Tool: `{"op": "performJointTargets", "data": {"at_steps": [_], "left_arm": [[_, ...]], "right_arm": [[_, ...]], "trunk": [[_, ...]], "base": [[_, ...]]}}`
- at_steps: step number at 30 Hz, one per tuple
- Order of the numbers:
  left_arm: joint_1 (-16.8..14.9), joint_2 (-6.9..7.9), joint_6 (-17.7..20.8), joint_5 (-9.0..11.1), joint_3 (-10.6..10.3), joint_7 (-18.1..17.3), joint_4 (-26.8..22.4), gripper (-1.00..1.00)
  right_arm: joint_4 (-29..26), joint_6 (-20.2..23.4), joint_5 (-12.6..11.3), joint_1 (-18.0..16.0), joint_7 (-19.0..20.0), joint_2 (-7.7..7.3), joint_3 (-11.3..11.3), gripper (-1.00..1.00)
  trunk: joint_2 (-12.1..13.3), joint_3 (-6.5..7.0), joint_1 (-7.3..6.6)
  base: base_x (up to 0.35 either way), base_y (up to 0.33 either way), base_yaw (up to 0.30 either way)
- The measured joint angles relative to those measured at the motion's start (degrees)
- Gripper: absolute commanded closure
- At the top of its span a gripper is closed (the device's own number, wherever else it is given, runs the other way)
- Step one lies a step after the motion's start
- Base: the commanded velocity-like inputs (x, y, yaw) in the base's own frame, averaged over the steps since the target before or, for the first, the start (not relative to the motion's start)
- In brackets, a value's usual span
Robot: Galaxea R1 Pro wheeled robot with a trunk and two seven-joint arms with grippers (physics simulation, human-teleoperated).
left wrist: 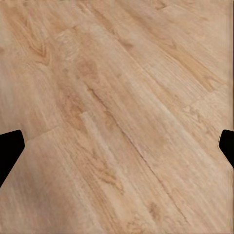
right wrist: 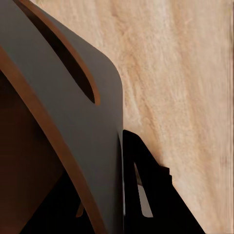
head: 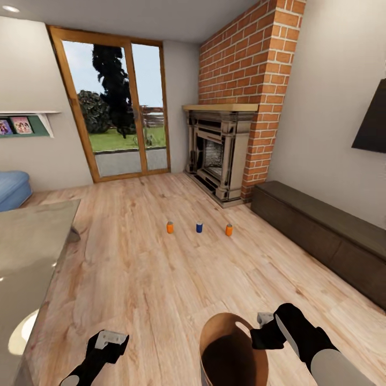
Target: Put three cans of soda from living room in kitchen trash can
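Three soda cans stand in a row on the light wood floor in the head view: an orange can (head: 170, 228), a blue can (head: 199, 227) and a second orange can (head: 229, 230). All are far ahead of both grippers. The trash can (head: 210, 328), brown inside, is close below the camera, with my right gripper (head: 258, 333) shut on its rim. In the right wrist view the bin's grey wall (right wrist: 73, 112) runs between the fingers, one black finger (right wrist: 146, 190) lying against its outside. My left gripper (head: 110, 343) hangs open over bare floor, its fingertips (left wrist: 9, 148) spread wide.
Behind the cans stand an ornate fireplace (head: 220, 155) and a red-brick chimney (head: 252, 64). Along the right wall runs a long dark low cabinet (head: 321, 230). Wood-framed glass doors (head: 115, 102) are at the back. A grey tabletop (head: 27, 257) fills the left, a blue sofa (head: 10, 187) beyond it.
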Motion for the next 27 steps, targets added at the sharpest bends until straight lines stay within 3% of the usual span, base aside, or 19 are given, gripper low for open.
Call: {"op": "performJointTargets", "data": {"at_steps": [17, 27], "left_arm": [[0.00, 0.00, 0.00, -0.08, 0.00, -0.01, 0.00, -1.00], [0.00, 0.00, 0.00, -0.15, 0.01, -0.01, 0.00, -1.00]], "right_arm": [[0.00, 0.00, -0.02, 0.00, 0.01, 0.04, 0.00, 1.00], [0.00, -0.01, 0.01, 0.00, 0.00, 0.01, 0.00, 1.00]], "trunk": [[0.00, 0.00, 0.00], [0.00, 0.27, 0.00]], "base": [[0.226, -0.247, -0.003], [0.252, -0.226, -0.177]]}}
